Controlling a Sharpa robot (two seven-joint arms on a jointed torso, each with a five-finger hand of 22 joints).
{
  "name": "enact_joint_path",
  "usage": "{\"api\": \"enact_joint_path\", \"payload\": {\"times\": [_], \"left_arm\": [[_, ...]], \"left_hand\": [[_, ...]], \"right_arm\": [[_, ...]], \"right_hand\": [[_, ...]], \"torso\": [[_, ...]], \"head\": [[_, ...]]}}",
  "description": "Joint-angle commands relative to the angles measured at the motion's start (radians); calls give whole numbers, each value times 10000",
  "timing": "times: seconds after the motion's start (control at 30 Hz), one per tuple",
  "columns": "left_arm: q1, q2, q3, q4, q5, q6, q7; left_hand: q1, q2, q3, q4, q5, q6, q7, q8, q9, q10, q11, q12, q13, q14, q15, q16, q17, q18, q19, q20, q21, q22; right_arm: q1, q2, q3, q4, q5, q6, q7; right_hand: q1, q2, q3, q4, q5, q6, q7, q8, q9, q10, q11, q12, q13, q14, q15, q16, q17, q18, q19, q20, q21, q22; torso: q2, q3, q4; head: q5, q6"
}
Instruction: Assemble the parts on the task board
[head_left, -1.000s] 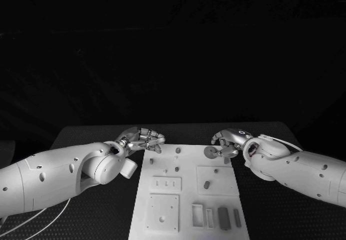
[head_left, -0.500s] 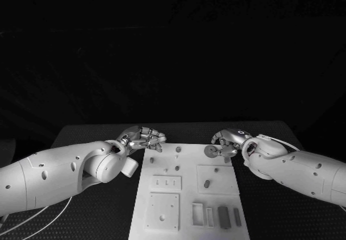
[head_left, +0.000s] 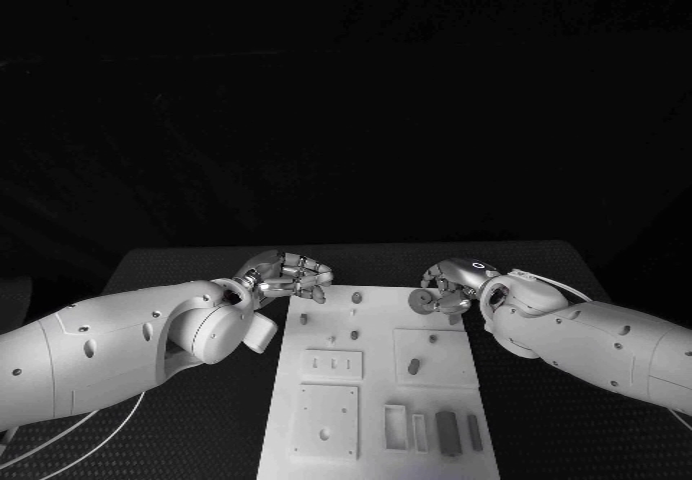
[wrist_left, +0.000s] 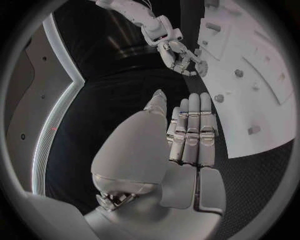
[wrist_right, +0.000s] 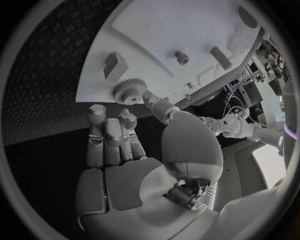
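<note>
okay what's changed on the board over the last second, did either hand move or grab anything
Little changed. The right hand stayed at the board's far right corner, holding the gear throughout. The left hand kept its curled pose at the far left corner. Nothing was picked up or let go, and the parts on the board lie as before.

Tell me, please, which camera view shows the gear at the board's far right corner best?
The right wrist view: the gear shows its teeth clearly, at the right hand's fingertips. The head view shows it small and toothless; the left wrist view barely shows it.
</note>
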Motion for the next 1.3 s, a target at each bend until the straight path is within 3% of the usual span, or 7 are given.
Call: {"api": "enact_joint_path", "payload": {"times": [0.03,0.43,0.77,1.3], "left_arm": [[14,14,8,58,4,173,56],[14,1,8,68,4,182,54],[14,4,8,75,4,187,64],[14,-6,8,73,4,186,45]], "left_hand": [[-76,47,-58,4,-64,-42,40,-11,-9,48,11,-33,10,91,8,-39,11,165,3,-33,-42,-3],[-81,48,-56,2,-65,-42,42,-11,-10,48,11,-39,11,93,7,-48,21,165,3,-34,-47,-2],[-96,56,-54,6,-65,-43,43,-11,-11,49,13,-45,12,96,8,-57,30,163,5,-33,-50,-2],[-116,58,-52,2,-65,-46,43,-12,-14,45,16,-58,13,101,7,-75,49,163,8,-35,-57,1]], "right_arm": [[-33,39,-13,-70,1,219,127],[-94,148,-34,-289,-1,403,166],[-155,263,-64,-381,-25,609,154],[-245,376,-72,-440,-514,623,-101]], "right_hand": [[-45,56,-18,58,0,42,31,11,1,-115,46,56,-10,-64,-32,67,-15,608,-70,-15,-23,142],[-10,220,-68,-3,0,147,4,83,19,-117,21,102,-23,-68,-54,106,-22,608,-90,-26,3,160],[-130,581,-148,-2,0,406,-81,240,66,-134,-58,131,-59,-93,-122,132,-45,608,-137,-18,21,169],[-82,661,-171,-167,0,571,-160,336,89,-117,-136,155,-95,-94,-200,156,-69,608,-158,-33,50,171]], "torso": [[0,4,-3],[-6,5,-6],[0,11,11],[-7,8,-5]], "head": [[27,-21],[13,-65],[32,-100],[39,-107]]}}
